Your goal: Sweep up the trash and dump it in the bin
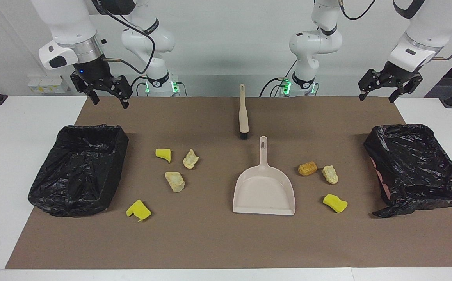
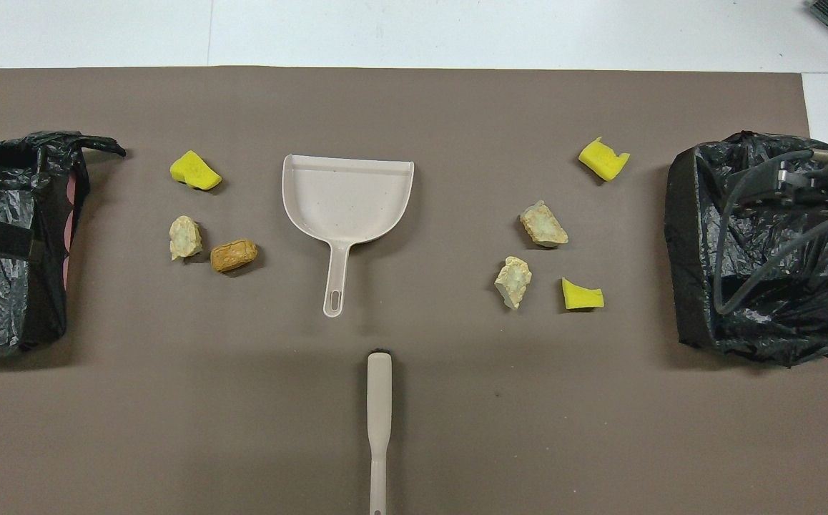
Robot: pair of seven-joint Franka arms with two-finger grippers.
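Trash (image 1: pixel 174 181) lies in two little groups on the table beside the dustpan (image 1: pixel 264 191), so right end effector (image 1: pixel 107 93) and left end effector (image 1: pixel 386 89), both wide and holding nothing, should grab brush (image 1: pixel 243 115) first.

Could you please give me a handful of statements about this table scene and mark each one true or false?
1. The dustpan lies empty on the brown mat. True.
2. The brush is held by the left pincer. False: it lies on the mat, nearer to the robots than the dustpan; both pincers are open and hold nothing.
3. Seven scraps lie on the mat. True: three yellow sponge pieces, such as one, three pale lumps, such as one, and one orange-brown lump.
4. The orange-brown lump sits in the dustpan. False: it lies beside it, toward the left arm's end.
5. The right pincer touches a black-lined bin. False: it hangs in the air.
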